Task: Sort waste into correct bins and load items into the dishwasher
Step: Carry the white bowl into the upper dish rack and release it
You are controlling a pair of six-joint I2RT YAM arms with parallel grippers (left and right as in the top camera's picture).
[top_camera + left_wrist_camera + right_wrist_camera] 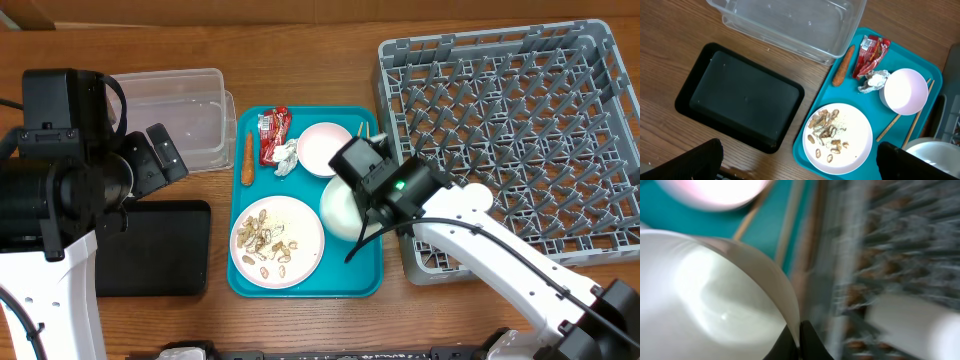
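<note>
Clutter on the teal tray point(352, 282) crowded the right gripper point(799, 340), whose fingers were pinched shut on the rim of the white bowl point(338, 214) at the tray's right side. That bowl sat tilted beside the left wall of the grey dish rack point(520, 130), which rose just beyond the tray edge, with the pink bowl point(322, 148) close behind it. Two wooden chopsticks point(895, 125) lay slanted on the tray between the two bowls and the rack side, partly hidden by the held bowl and the arm in the overhead view. One white plate point(311, 236) occupied the tray's front left, with many beige shell scraps point(265, 242) scattered on it. At the tray's back left lay one carrot piece point(247, 160), one red wrapper point(273, 135) and one crumpled piece of foil, the foil touching the wrapper and just beside the pink bowl. Two bins stood left of the tray on the wooden table point(300, 50): the clear tub point(200, 76) at the back and the black tray point(160, 250) in front, neither holding anything visible. The left gripper point(152, 158) hung above the tub's near edge with its fingers spread wide, holding nothing. Bowls numbered two, plates one.
</note>
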